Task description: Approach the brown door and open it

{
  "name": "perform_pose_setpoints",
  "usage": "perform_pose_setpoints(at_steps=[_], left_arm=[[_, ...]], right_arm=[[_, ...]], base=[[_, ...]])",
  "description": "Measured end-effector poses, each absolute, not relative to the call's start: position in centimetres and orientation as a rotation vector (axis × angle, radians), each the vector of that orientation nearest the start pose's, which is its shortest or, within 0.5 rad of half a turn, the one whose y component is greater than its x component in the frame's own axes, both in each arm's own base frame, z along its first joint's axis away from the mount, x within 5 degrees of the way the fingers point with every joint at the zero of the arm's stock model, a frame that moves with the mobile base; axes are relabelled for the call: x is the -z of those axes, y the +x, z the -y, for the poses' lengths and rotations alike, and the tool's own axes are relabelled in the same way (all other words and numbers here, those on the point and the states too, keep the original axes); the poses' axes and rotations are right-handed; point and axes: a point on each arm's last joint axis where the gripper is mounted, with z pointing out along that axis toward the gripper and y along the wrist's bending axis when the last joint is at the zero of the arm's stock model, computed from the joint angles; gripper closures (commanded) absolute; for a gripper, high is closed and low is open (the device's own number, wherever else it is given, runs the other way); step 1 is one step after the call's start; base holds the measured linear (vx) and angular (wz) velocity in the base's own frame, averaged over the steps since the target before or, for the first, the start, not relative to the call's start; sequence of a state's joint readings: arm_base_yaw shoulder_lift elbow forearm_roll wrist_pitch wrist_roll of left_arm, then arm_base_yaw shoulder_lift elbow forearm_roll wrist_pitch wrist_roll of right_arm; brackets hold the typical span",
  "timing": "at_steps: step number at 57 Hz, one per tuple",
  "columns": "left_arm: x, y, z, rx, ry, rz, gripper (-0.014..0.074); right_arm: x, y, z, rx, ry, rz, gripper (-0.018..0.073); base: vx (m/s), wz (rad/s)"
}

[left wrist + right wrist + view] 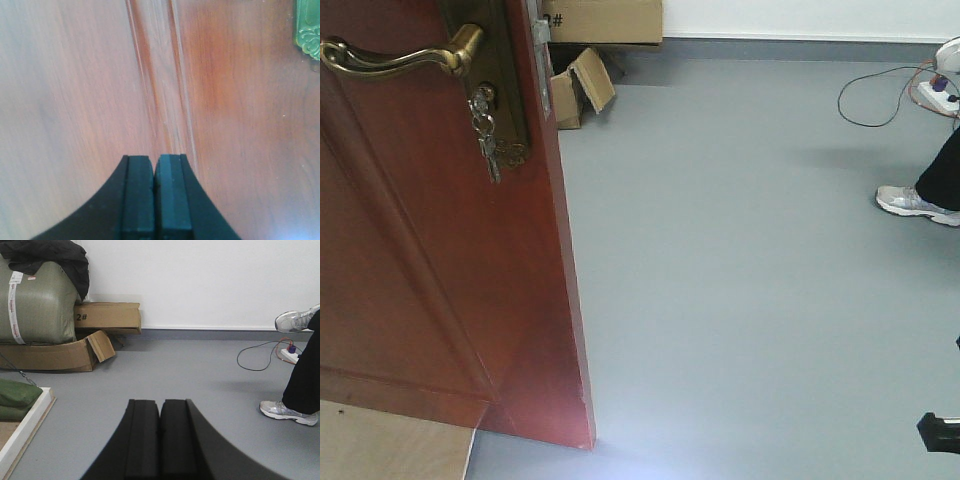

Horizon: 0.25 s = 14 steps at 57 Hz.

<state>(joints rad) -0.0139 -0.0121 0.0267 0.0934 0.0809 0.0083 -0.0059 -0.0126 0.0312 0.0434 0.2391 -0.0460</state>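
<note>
At the left of the front view, the brown door (430,260) is standing ajar, so you are well into the opening.

Your left hand (154,200), pads together and empty, is facing the panel below the lever handle (395,55); the right hand (160,440), also pressed together, is facing grey floor (190,375) and cardboard boxes (107,315).

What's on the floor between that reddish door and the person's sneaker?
Nothing: front view shows bare grey floor between the glossy reddish-brown wooden door and the silver-white sneaker.
</note>
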Motion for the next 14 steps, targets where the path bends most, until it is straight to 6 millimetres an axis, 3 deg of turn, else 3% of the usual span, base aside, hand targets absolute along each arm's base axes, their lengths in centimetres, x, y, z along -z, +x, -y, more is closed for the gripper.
perform_pose_setpoints(at_steps=[14], left_arm=[[-19.75,5.66,0.01,-0.074,0.085,-1.577,0.0603]], right_arm=[[-18.17,5.55,-0.06,-0.002,-0.006,-1.741,0.0559]], base=[[0.00,0.00]])
